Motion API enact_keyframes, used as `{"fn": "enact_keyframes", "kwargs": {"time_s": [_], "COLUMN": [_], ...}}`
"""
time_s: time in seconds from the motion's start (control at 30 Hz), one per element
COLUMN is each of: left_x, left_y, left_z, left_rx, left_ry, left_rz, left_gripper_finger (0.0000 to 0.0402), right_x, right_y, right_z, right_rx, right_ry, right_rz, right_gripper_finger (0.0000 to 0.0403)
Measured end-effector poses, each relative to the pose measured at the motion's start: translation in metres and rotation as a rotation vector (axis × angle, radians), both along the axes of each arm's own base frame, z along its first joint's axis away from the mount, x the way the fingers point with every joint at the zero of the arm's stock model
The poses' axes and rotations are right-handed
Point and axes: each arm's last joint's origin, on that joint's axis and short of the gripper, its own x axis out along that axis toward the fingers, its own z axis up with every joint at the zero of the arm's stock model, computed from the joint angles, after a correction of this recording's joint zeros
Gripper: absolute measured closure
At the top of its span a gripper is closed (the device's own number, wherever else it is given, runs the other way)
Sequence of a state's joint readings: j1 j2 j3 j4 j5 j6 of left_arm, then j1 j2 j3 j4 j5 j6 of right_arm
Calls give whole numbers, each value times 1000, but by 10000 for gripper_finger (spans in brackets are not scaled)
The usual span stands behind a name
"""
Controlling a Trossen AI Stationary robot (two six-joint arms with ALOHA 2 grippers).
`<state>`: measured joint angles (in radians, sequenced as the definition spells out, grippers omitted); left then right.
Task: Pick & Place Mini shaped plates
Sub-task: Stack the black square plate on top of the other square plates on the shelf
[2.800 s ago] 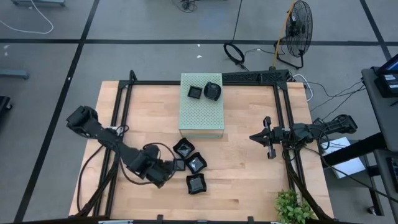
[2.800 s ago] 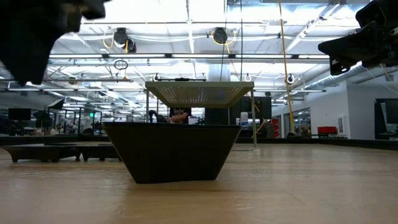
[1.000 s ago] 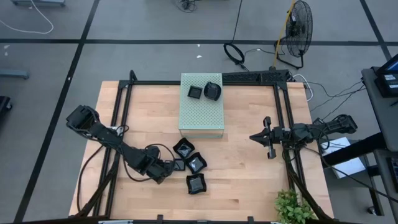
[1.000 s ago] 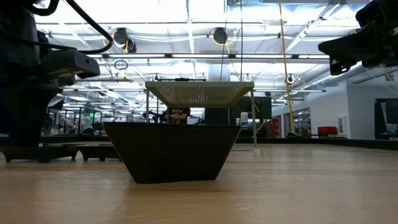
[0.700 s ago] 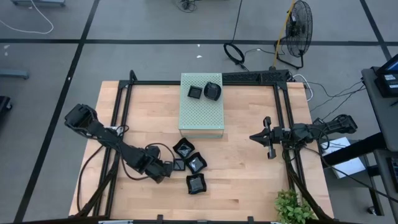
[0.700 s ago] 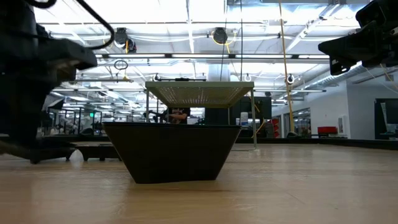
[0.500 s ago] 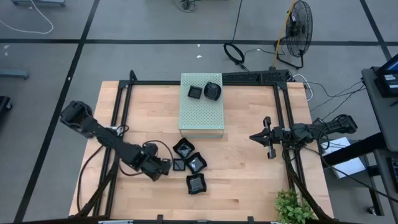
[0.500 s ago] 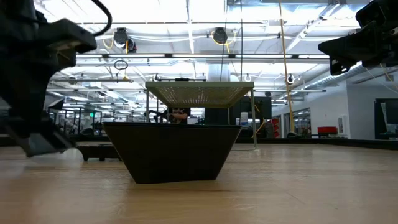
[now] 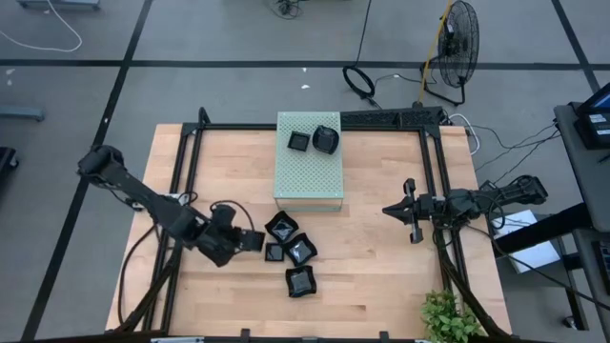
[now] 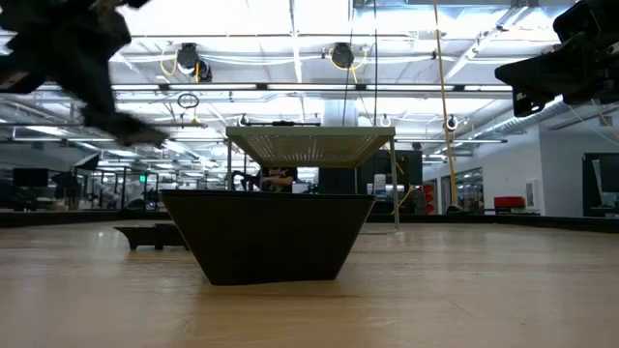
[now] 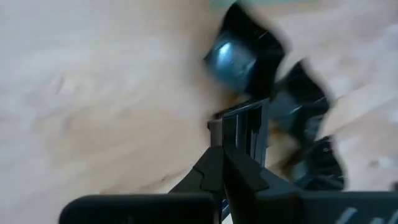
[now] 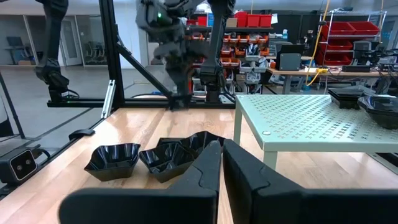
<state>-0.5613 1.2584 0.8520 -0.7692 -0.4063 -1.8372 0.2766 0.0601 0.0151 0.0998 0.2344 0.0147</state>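
Since 2.8 s ago: the left arm has drawn back and lifted, so the left hand (image 9: 252,240) now sits beside the cluster of mini shaped plates (image 9: 290,252) instead of low over its near corner; the right arm has not budged.
Left hand: fingers closed edge-on around a small dark square plate (image 11: 244,132), which stands up between them in the left wrist view; the grip looks thin, on the rim only.
Right hand (image 9: 410,211): waiting well off to the far side of the table (image 9: 372,276), fingers pressed together, nothing in them.
Plates on the table: four dark dishes huddled just ahead of the left hand's fingertips, some touching each other.
Plates already placed: two sit on the far end of the pale green box (image 9: 309,175), well beyond the left hand.
Held plate, pointing: roughly square, so no real long axis; its flat face looks turned sideways rather than up.
Risk: I'd guess a rim pinch on glossy ware could slip or swing during the carry.
Risk: a tilted release could send it skating off the box or knocking the two plates there.
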Motion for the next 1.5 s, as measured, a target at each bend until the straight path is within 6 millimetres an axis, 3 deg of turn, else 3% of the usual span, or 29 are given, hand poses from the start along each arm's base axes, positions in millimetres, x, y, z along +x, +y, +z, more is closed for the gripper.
{"fn": "enact_keyframes", "kwargs": {"time_s": [0.27, 0.4, 0.57, 0.73, 1.0, 1.2, 1.5], "left_x": [-2, 7, 26, 41, 35, 37, 66], "left_y": [14, 30, 63, 111, 181, 209, 240], "left_z": [36, 53, 71, 85, 86, 79, 51], "left_rx": [250, 369, 441, 477, 528, 566, 510], "left_ry": [-313, -427, -505, -594, -567, -530, -574], "left_rz": [4, 35, 8, -38, 71, 157, 116], "left_gripper_finger": [394, 398, 398, 396, 397, 394, 394], "right_x": [0, 0, 0, 0, 0, 0, 0], "right_y": [0, 0, 0, 0, 0, 0, 0], "right_z": [0, 0, 0, 0, 0, 0, 0], "right_rx": [0, 0, 0, 0, 0, 0, 0], "right_ry": [0, 0, 0, 0, 0, 0, 0], "right_rz": [0, 0, 0, 0, 0, 0, 0], "right_gripper_finger": [394, 396, 394, 396, 396, 395, 394]}}
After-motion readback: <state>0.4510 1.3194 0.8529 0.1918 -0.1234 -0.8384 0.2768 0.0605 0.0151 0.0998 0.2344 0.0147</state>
